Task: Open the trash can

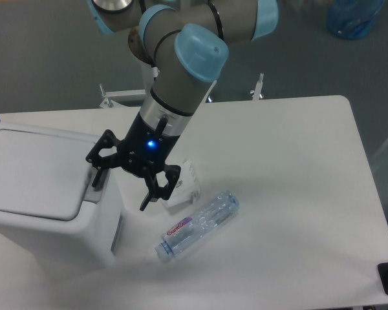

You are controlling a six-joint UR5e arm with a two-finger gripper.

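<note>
Trash can point(45, 194) placed at table's left edge, lid slightly ajar. Grey push tab point(97, 179) set on can's right rim, long axis running front to back along that rim.

Gripper point(119, 185) held at can's right side, jaws spread, nothing grasped. One finger point(97, 165) seen directly over tab, touching or just above; contact cannot be told. Other finger hung past can's side, over table.

Tab judged below that finger: no further downward press required.

Carton point(184, 187) and bottle point(197, 225) left lying right of gripper, apart from can.
</note>
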